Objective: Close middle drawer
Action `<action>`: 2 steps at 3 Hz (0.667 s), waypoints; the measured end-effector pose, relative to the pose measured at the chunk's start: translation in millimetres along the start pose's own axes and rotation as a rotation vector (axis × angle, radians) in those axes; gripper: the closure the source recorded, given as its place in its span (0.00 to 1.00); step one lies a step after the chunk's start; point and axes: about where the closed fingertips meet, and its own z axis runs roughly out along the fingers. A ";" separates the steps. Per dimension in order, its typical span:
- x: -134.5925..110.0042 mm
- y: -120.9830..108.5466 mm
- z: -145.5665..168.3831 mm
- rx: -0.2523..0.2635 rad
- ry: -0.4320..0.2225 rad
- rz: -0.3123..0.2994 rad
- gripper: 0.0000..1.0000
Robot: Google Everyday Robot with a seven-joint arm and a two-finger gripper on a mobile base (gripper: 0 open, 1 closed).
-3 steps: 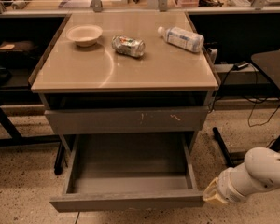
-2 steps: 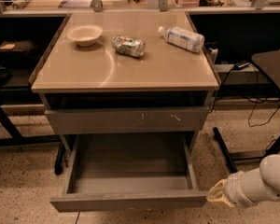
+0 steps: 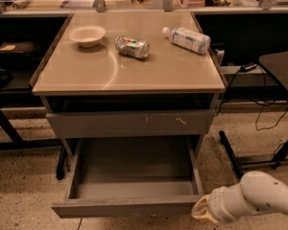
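The middle drawer (image 3: 134,169) stands pulled far out of the grey cabinet, its bare grey inside showing. Its plain flat front (image 3: 127,207) is near the bottom of the view. Above it sits a shut grey drawer front with pale scratch marks (image 3: 129,123). My white arm (image 3: 259,195) reaches in from the lower right. My gripper (image 3: 201,210) is at the right end of the open drawer's front, close to or touching its corner.
On the tan cabinet top (image 3: 86,71) lie a white bowl (image 3: 86,35), a crushed can (image 3: 132,47) and a plastic bottle (image 3: 187,39) on its side. A dark table (image 3: 281,68) with cables and black legs (image 3: 230,155) stands to the right. The floor is speckled.
My arm has dropped lower and the gripper has moved slightly left, closer to the right end of the open drawer's front. The drawer stands as far out as before.
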 end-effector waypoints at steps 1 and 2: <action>-34.4 29.7 52.5 -0.040 -0.036 -0.154 1.00; -65.8 46.3 82.5 -0.049 -0.065 -0.275 1.00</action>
